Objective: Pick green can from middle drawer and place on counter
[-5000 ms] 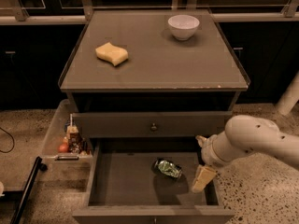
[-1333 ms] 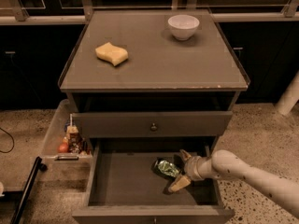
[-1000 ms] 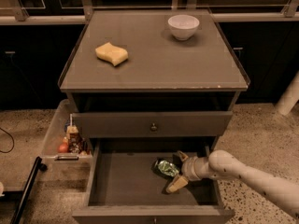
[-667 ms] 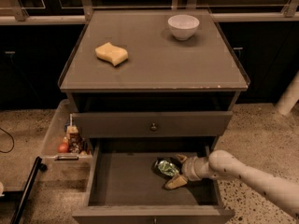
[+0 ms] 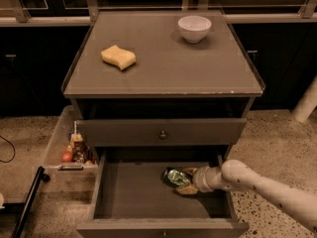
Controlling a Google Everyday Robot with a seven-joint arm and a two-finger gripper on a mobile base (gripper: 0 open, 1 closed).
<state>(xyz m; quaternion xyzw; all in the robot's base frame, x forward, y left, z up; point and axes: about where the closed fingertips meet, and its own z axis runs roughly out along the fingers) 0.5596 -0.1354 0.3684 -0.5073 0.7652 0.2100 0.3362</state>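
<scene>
The green can (image 5: 173, 177) lies on its side on the floor of the open middle drawer (image 5: 132, 193), right of the middle. My gripper (image 5: 184, 181) reaches in from the right on a white arm (image 5: 257, 185). It is low in the drawer, right at the can's right end. The counter (image 5: 168, 63) is the cabinet's flat top above, well clear of the arm.
A yellow sponge (image 5: 119, 57) and a white bowl (image 5: 194, 28) sit on the counter. The knobbed drawer front (image 5: 162, 134) above is closed. A clear bin (image 5: 69, 150) with small items stands on the floor to the left. A white post (image 5: 307, 103) stands at the right.
My gripper dropped from above the drawer's right side down into it, then slid left until it reached the can. The can has stayed in place.
</scene>
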